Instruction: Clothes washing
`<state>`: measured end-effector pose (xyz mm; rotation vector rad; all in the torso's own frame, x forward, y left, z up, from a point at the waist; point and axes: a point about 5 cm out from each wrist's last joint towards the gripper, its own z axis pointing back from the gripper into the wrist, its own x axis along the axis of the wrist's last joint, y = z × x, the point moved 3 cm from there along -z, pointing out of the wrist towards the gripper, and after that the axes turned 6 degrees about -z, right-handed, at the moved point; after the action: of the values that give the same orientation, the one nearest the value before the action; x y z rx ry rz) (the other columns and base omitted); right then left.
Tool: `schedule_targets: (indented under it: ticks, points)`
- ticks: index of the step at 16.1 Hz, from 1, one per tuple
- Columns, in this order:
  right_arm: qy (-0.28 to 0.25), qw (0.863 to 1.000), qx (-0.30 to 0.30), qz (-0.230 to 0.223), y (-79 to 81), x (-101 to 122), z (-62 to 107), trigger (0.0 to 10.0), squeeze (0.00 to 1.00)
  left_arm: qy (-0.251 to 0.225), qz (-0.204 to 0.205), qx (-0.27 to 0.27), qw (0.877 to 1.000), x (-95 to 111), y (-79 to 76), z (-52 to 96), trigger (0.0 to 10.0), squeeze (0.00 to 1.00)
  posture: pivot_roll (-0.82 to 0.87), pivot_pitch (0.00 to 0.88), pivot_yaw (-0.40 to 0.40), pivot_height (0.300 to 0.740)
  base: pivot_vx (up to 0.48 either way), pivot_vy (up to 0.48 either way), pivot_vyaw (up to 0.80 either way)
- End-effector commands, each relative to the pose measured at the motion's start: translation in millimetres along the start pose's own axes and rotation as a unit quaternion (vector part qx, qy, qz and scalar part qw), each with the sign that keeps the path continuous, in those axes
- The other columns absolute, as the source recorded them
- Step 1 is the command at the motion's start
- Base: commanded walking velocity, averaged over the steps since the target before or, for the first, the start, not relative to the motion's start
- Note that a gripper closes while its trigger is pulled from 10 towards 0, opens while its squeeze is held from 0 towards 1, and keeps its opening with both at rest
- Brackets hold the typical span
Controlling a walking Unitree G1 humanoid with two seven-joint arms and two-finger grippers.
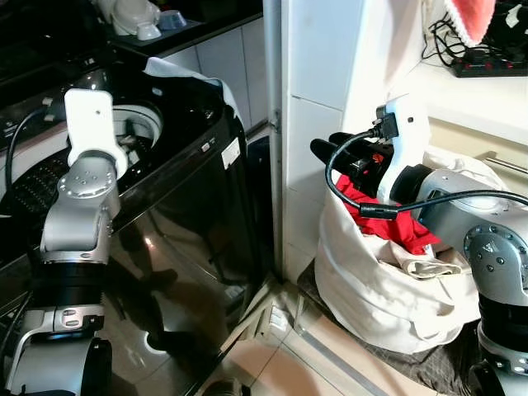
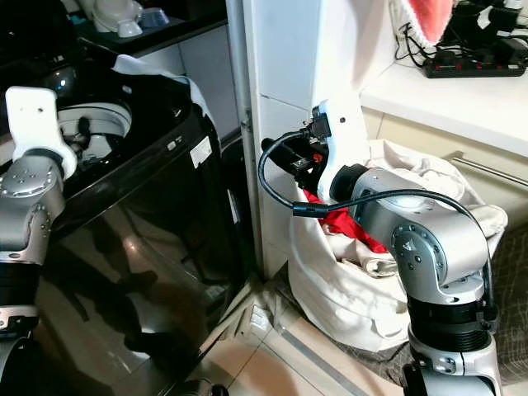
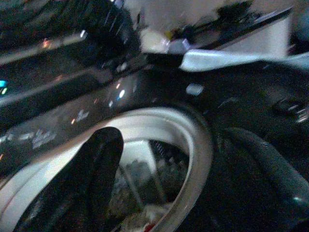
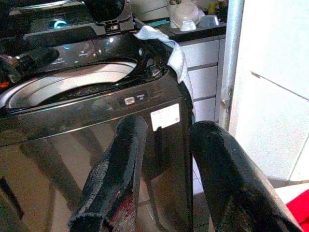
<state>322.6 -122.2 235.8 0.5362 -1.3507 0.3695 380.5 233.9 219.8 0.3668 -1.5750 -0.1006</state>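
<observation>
Laundry bag (image 1: pixel 371 289), white, sits on the floor at right, near the robot, with a red garment (image 1: pixel 396 223) on top. Right gripper (image 1: pixel 334 148) is just above the garment's left edge, fingers spread apart, holding nothing. Farther left stands the black washing machine (image 1: pixel 190 214), drum open. Left gripper (image 3: pixel 91 179) hangs over the drum (image 2: pixel 99 124); its opening cannot be told.

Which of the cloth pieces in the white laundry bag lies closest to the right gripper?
The red garment, directly beneath the right gripper; the beige cloth lies lower in the white laundry bag.
</observation>
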Motion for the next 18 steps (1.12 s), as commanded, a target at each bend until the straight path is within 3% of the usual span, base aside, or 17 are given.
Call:
schedule_targets:
  ticks: [1, 2, 3, 4, 6, 7, 8, 13, 14, 17, 18]
  points:
    - [0.017, 0.996, -0.079, 0.027, -23.7, -2.9, -3.2, 10.0, 0.00, -0.061, 0.021, -0.098, 0.993, 19.1, -34.1, 7.3, 10.0, 1.00, 0.01, 0.000, 0.100, 0.740, 0.000, 0.000, 0.00]
    - [0.036, 0.988, -0.147, 0.045, -44.6, -8.8, -5.0, 10.0, 0.00, -0.079, 0.045, -0.169, 0.981, 22.9, -58.3, 16.1, 10.0, 0.19, 0.01, 0.000, 0.101, 0.740, 0.000, 0.000, 0.00]
    - [0.050, 0.977, -0.204, 0.041, -66.9, -16.6, -4.8, 10.0, 0.00, -0.101, 0.046, -0.234, 0.966, 25.8, -81.0, 27.8, 10.0, 0.00, 0.00, 0.000, 0.103, 0.740, 0.000, 0.000, 0.00]
    - [0.066, 0.965, -0.251, 0.020, -89.7, -30.3, -1.7, 10.0, 1.00, -0.112, 0.036, -0.287, 0.951, 26.5, -101.2, 40.2, 10.0, 0.00, 0.00, 0.000, 0.102, 0.740, 0.000, 0.000, 0.00]
    - [0.096, 0.953, -0.287, 0.007, -113.7, -53.1, 3.3, 10.0, 1.00, -0.129, 0.041, -0.325, 0.936, 28.2, -120.4, 50.9, 10.0, 0.00, 0.00, 0.000, 0.100, 0.740, 0.000, 0.000, 0.00]
    - [0.123, 0.944, -0.305, 0.016, -130.8, -71.3, 4.3, 10.0, 1.00, -0.135, 0.047, -0.379, 0.914, 27.2, -136.4, 61.5, 10.0, 0.00, 0.01, 0.000, 0.102, 0.740, 0.000, 0.000, 0.00]
    - [0.130, 0.944, -0.304, 0.021, -136.8, -78.1, 3.4, 10.0, 1.00, -0.128, 0.050, -0.412, 0.901, 25.4, -144.7, 67.9, 10.0, 0.00, 0.01, 0.000, 0.102, 0.740, 0.000, 0.000, 0.00]
    - [0.132, 0.941, -0.308, 0.039, -160.2, -86.0, -7.4, 10.0, 1.00, -0.129, 0.024, -0.450, 0.883, 25.3, -152.8, 74.3, 10.0, 0.00, 0.05, 0.000, 0.105, 0.740, 0.000, 0.000, 0.00]
    - [0.129, 0.934, -0.328, 0.058, -169.1, -85.4, -4.5, 10.0, 1.00, -0.130, 0.021, -0.460, 0.878, 26.3, -151.0, 78.1, 10.0, 0.00, 0.08, 0.000, 0.102, 0.740, 0.000, 0.000, 0.00]
    - [0.138, 0.927, -0.339, 0.078, -174.5, -88.9, -1.4, 10.0, 1.00, -0.120, 0.031, -0.485, 0.865, 23.9, -146.2, 93.0, 10.0, 0.00, 0.12, 0.000, 0.101, 0.740, 0.000, 0.000, 0.00]
    - [0.144, 0.922, -0.349, 0.084, -176.8, -93.2, 0.8, 10.0, 1.00, -0.111, 0.032, -0.506, 0.855, 18.5, -147.0, 102.1, 10.0, 0.00, 0.13, 0.000, 0.104, 0.740, 0.000, 0.000, 0.00]
